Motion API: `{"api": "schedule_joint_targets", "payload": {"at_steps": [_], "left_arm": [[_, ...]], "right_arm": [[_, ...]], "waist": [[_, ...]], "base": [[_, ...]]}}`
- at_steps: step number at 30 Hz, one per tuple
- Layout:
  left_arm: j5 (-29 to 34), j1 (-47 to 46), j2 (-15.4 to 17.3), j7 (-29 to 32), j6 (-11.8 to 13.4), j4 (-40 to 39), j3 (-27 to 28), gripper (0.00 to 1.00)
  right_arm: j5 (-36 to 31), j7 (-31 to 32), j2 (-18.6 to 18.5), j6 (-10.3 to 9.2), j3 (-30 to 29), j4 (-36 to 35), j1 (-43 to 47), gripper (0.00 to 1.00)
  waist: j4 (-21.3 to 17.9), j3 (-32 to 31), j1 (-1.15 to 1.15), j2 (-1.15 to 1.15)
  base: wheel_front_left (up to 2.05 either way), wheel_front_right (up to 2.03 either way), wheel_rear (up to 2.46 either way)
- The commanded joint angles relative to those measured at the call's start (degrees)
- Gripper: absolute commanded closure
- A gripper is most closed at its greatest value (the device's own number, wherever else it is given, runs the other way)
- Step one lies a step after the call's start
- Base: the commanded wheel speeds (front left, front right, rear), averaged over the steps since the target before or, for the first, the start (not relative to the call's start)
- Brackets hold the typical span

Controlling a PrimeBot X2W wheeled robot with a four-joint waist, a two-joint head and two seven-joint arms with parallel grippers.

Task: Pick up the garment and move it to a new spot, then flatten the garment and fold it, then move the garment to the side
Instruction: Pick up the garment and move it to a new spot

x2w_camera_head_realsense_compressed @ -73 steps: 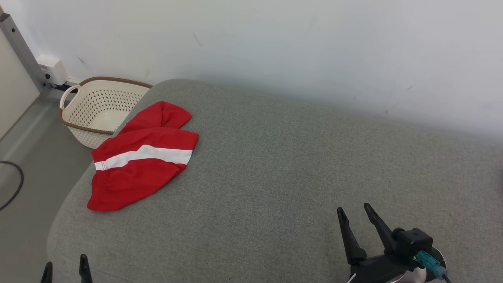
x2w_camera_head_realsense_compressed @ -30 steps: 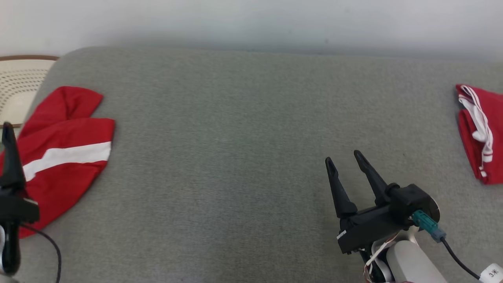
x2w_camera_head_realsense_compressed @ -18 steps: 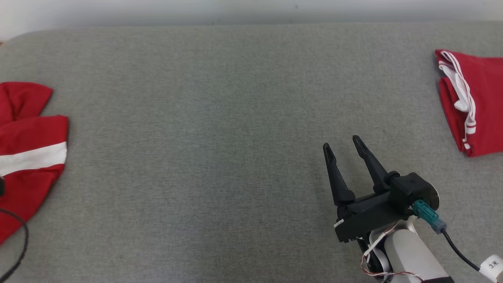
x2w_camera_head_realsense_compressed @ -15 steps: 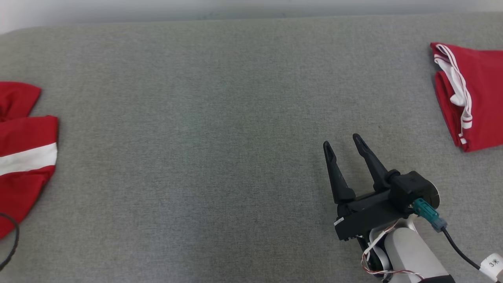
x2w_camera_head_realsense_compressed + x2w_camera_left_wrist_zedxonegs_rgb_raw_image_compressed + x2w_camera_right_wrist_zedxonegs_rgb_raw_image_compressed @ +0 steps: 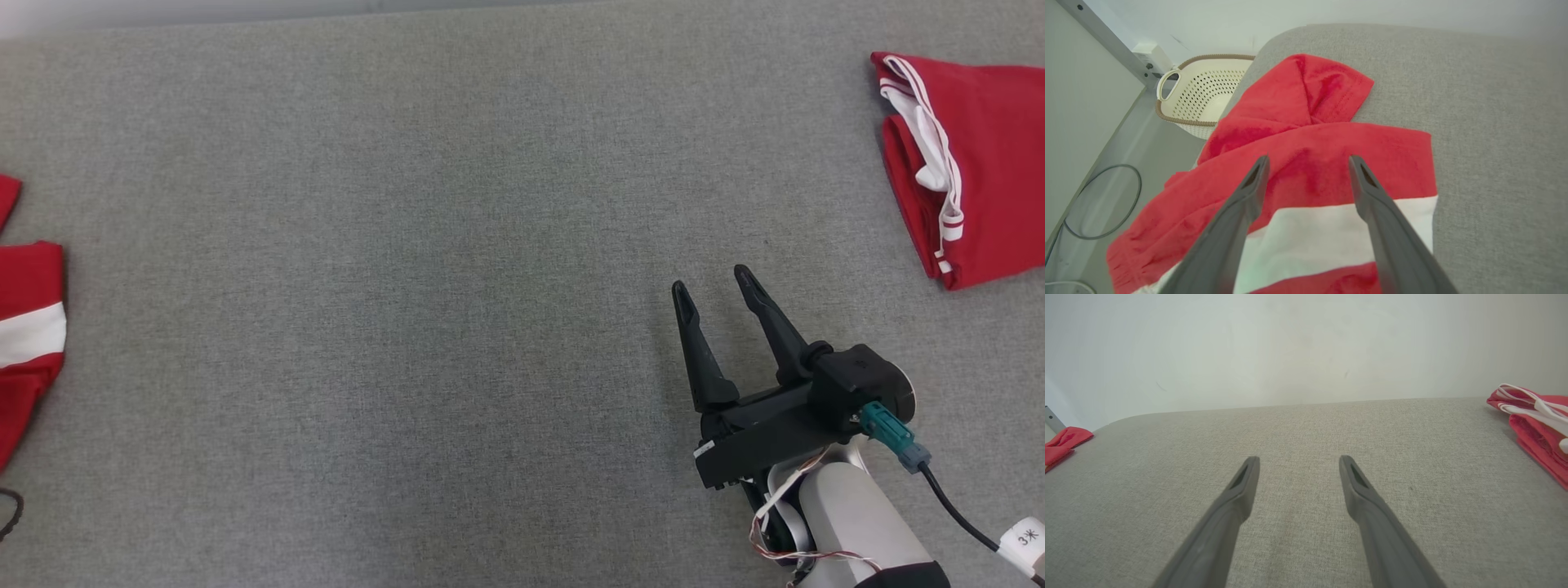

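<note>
Grey cushion is seen beneath all. Garment, folded with striped trim showing, is laid at its far right edge. Red white-banded cloth is spread at the left edge, under the wide-spread left claw. Right claw is held wide over the middle.

red garments: 2 | basket: 1 | grey cushion: 1

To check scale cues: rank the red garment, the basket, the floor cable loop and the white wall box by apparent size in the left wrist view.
1. Red garment with white band, nearest the camera.
2. Perforated basket, partly behind the cushion.
3. Cable loop, nearly the basket's span: order unsure.
4. White wall box.
</note>
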Motion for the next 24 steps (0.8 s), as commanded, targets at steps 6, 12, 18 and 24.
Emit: {"api": "schedule_joint_targets", "payload": {"at_steps": [6, 12, 18, 24], "left_arm": [[-1.4, -1.6, 0.2, 5.3, 1.1, 5.8, -0.1, 0.0], [-1.6, -1.7, -0.2, 7.1, 1.5, 9.3, -0.5, 0.0], [-0.7, -2.3, -0.1, 1.8, 1.9, 10.0, -1.4, 1.0], [-0.2, -3.9, -0.4, -5.7, 1.4, 8.1, -2.5, 1.0]], "right_arm": [[-0.5, -0.1, 0.0, 0.03, 0.0, 0.0, -0.4, 0.0], [-0.5, -0.1, -0.3, 0.03, 0.1, 0.1, -0.7, 0.0], [-0.7, -0.1, -0.6, 0.03, -0.1, -0.1, -1.0, 0.0], [-0.6, -0.1, -0.4, 0.03, -0.4, 0.4, 0.0, 0.0]], "waist": [[-0.5, 0.6, -0.01, -0.01], [-1.0, 1.3, -0.01, -0.01], [-1.0, 1.4, -0.01, -0.01], [0.0, -0.8, -0.01, -0.01]], "base": [[0.0, 0.0, 0.0], [0.0, 0.0, 0.0], [0.0, 0.0, 0.0], [0.0, 0.0, 0.0]]}}
